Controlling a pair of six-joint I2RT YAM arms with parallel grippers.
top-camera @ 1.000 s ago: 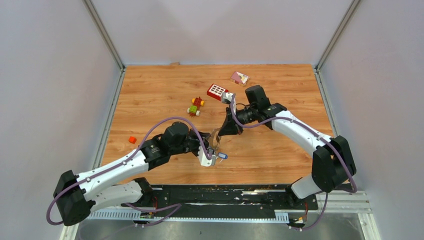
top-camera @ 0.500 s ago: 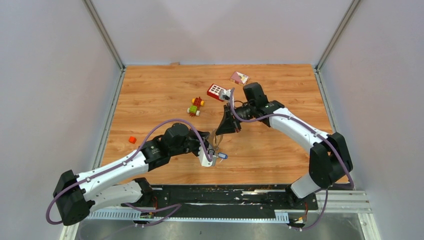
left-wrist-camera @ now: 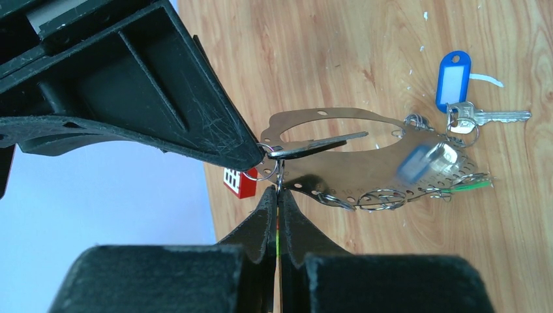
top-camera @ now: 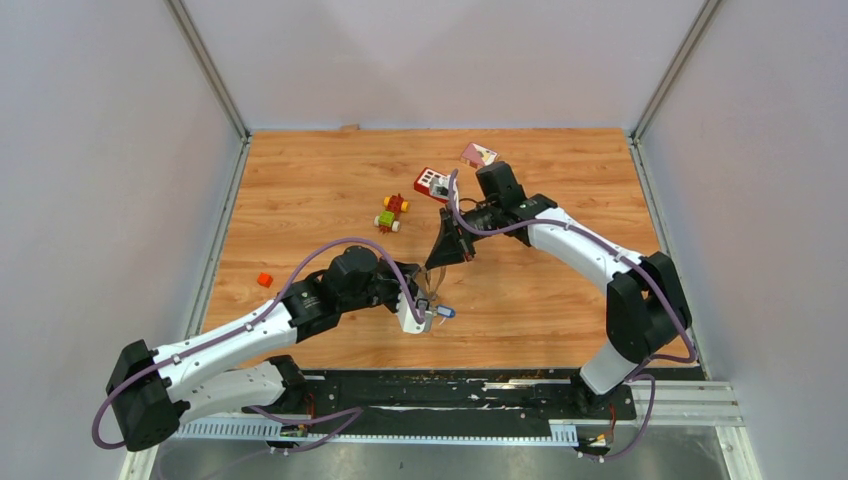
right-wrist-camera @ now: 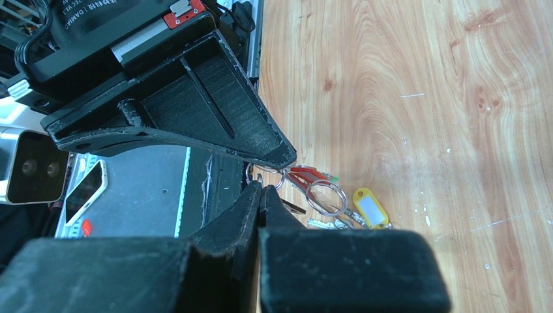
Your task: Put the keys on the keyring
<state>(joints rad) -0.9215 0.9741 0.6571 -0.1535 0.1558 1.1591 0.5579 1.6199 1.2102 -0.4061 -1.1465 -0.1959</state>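
The only lettering that can be made out is in the right wrist view: white capitals reading "DAMIAO" on the black motor housing [right-wrist-camera: 98, 26], up and to the left of the right pincer [right-wrist-camera: 261, 188] (the finer lines printed beside that word are too small to read). Just right of this pincer's tips, the yellow key tag [right-wrist-camera: 369, 207] shows a pale window with no legible writing. In the left wrist view, the keyring [left-wrist-camera: 391, 177] beside the left pincer [left-wrist-camera: 278, 192] carries tiny stamped marks along its lower band, too fine to read, and the blue key tag [left-wrist-camera: 452, 79] beyond it has a white insert with nothing legible.
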